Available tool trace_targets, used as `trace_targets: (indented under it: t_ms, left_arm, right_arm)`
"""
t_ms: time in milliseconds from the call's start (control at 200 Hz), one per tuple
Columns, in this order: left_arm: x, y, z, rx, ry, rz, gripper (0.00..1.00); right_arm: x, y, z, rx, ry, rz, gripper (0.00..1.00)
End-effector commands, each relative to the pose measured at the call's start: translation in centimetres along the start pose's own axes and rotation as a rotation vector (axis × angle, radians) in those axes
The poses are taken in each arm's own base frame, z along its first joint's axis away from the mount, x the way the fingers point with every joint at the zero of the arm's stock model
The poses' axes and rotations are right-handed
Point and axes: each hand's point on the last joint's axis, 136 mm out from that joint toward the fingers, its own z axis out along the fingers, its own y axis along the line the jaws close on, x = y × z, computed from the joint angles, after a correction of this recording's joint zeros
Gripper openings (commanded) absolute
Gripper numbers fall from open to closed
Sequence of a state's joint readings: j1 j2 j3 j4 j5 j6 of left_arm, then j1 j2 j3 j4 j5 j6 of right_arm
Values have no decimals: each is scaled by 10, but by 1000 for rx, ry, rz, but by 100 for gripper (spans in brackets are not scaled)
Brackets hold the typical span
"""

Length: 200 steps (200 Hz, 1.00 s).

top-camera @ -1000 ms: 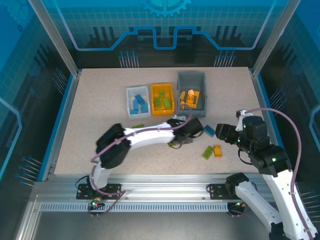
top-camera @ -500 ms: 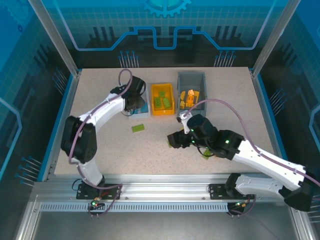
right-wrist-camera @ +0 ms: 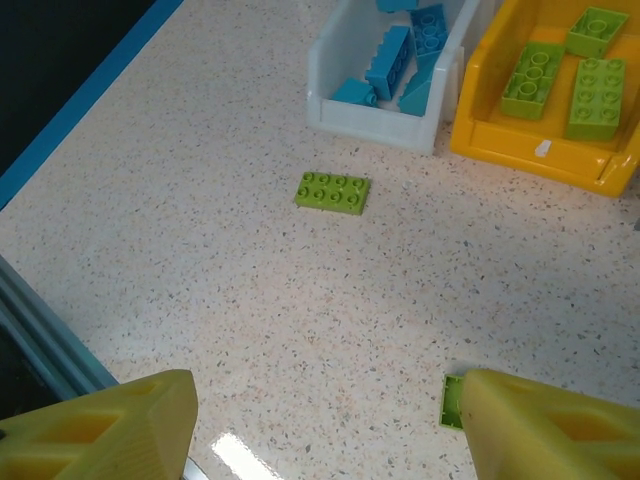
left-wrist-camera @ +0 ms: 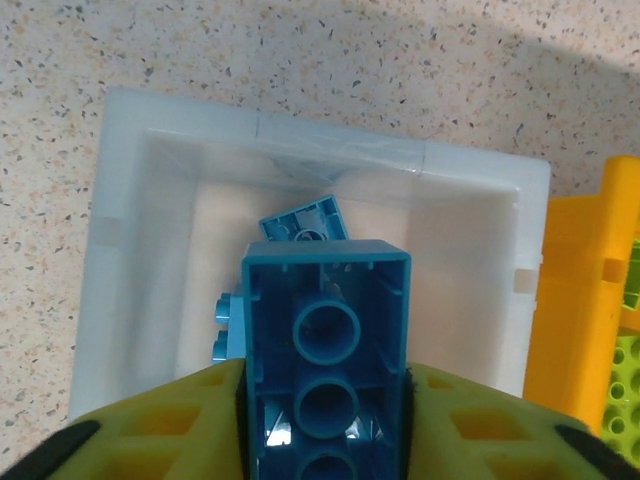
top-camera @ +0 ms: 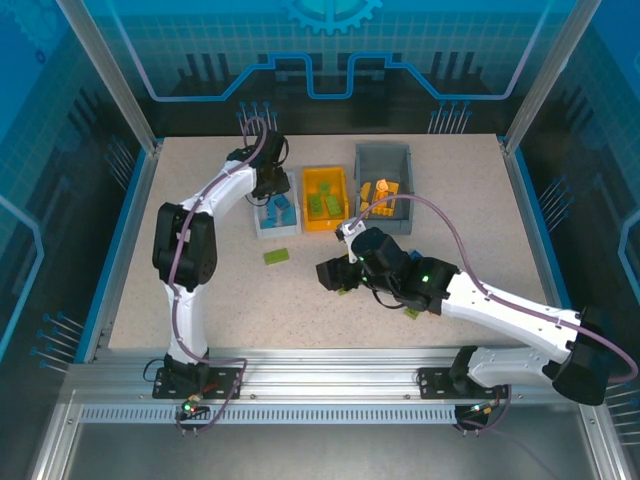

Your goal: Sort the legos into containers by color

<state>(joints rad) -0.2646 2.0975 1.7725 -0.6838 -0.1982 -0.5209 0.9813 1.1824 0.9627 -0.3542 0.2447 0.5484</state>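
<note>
My left gripper (left-wrist-camera: 325, 432) is shut on a blue lego (left-wrist-camera: 325, 340), its hollow underside facing the camera, right over the white container (left-wrist-camera: 330, 152), where more blue legos (left-wrist-camera: 303, 221) lie. In the top view the left gripper (top-camera: 271, 186) hangs at that white container (top-camera: 260, 222). My right gripper (right-wrist-camera: 325, 430) is open above bare table, and a green lego (right-wrist-camera: 452, 400) lies by its right finger. A flat green lego (right-wrist-camera: 333, 192) lies further ahead, also seen on the table (top-camera: 277, 256). The orange container (top-camera: 325, 222) holds green legos and the grey container (top-camera: 383, 155) orange ones.
Another green lego (top-camera: 411, 312) peeks out beside the right arm. The three containers stand in a row at the back middle of the table. The right arm stretches across the near right part. The table's blue left edge (right-wrist-camera: 90, 85) is far from the right gripper.
The left arm has swung from mid-table to over the white container, carrying the blue lego. The right arm has moved from the right side to the table's middle, its gripper open.
</note>
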Motion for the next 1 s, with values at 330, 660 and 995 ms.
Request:
trace_targets:
  t_ms: [330,660,995]
  left_arm:
    - [-5,-5,-64,72,-25,-5,57]
    - [81,-28,-181,436,-46,74,61]
    - [227,7,-226,598,129,87,60]
  right_arm:
    - [4,-22,35,126,121,-49,75]
    - [85,-67,83,337,493,28,76]
    - [121,-85,117,394,623,26,65]
